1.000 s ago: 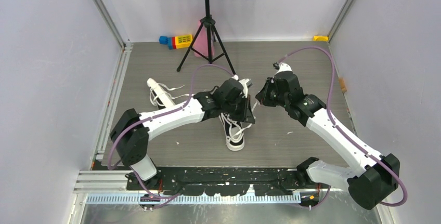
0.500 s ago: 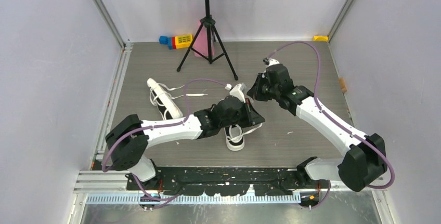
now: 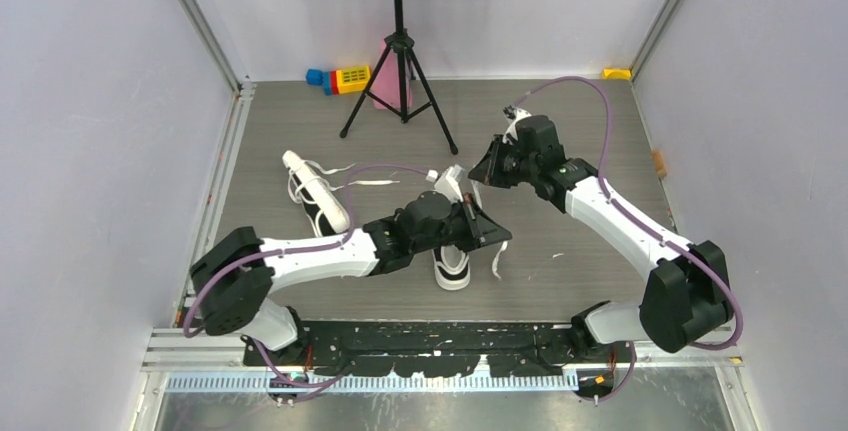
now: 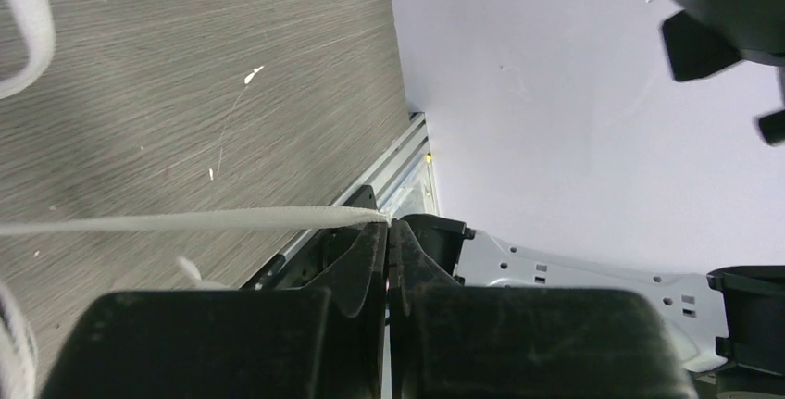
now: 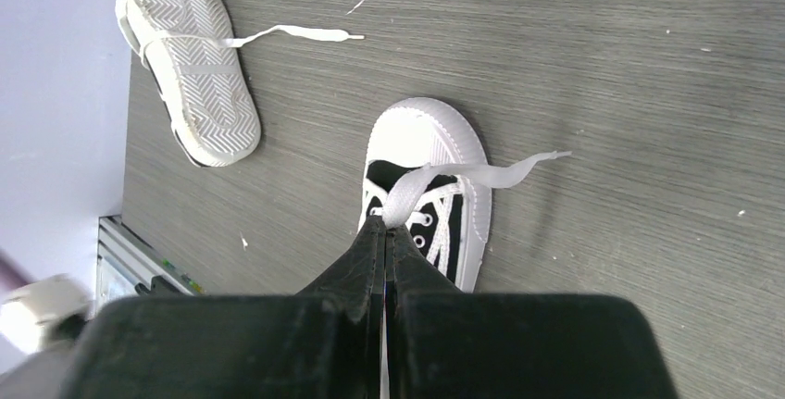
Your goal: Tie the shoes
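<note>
One black sneaker (image 3: 452, 269) with a white sole stands mid-table, partly hidden under my left arm. It shows toe-up in the right wrist view (image 5: 428, 177). The other sneaker (image 3: 312, 191) lies on its side to the left, sole showing (image 5: 196, 75), laces loose. My left gripper (image 3: 493, 236) is shut on a white lace (image 4: 185, 221) that runs taut to the left from its fingertips (image 4: 387, 225). My right gripper (image 3: 484, 173) is shut on the other lace (image 5: 412, 191) just above the shoe's tongue (image 5: 384, 230). That lace's free end (image 5: 546, 156) trails right.
A black music stand tripod (image 3: 400, 81) stands at the back, with coloured toy blocks (image 3: 340, 78) and a pink object (image 3: 383, 76) beside it. A small yellow piece (image 3: 617, 73) lies at the back right corner. Aluminium rails (image 3: 215, 201) line the left edge.
My left gripper has risen and moved a little right, drawing its lace out over the shoe. My right gripper has moved back and a little left with its lace.
</note>
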